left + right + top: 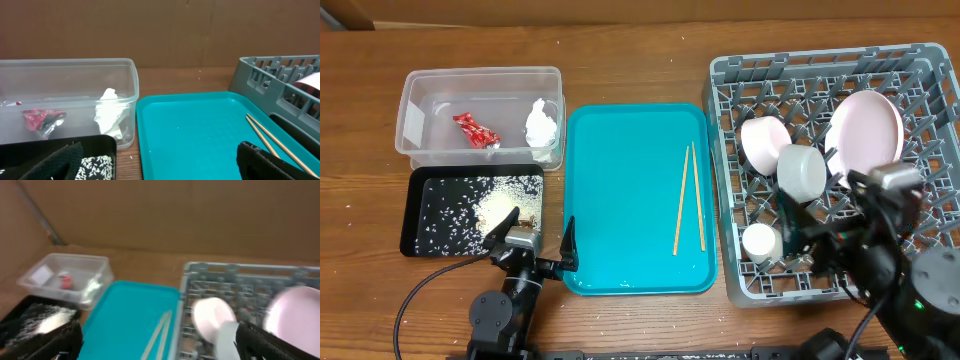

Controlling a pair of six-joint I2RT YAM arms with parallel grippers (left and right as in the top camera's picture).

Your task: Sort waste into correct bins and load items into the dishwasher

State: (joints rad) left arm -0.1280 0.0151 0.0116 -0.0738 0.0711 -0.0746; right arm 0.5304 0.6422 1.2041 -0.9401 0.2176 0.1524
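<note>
Chopsticks lie on the tray: pinch both together mid-length, keeping level (left fingers and right fingers wide open, empty).

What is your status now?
Left gripper open, right gripper open, both empty. Two chopsticks on teal tray, not yet in dish rack. Nothing blocking them.

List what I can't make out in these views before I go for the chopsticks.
Overhead: the right arm covers the near right corner of the rack; anything beneath is hidden.
Right wrist: whole view blurred; pegs around the pink bowl and plate are smeared.
Left wrist: the near ends of the chopsticks are lost behind a finger of the left gripper and the frame edge; the wrapper is hazy through the tub wall.
</note>
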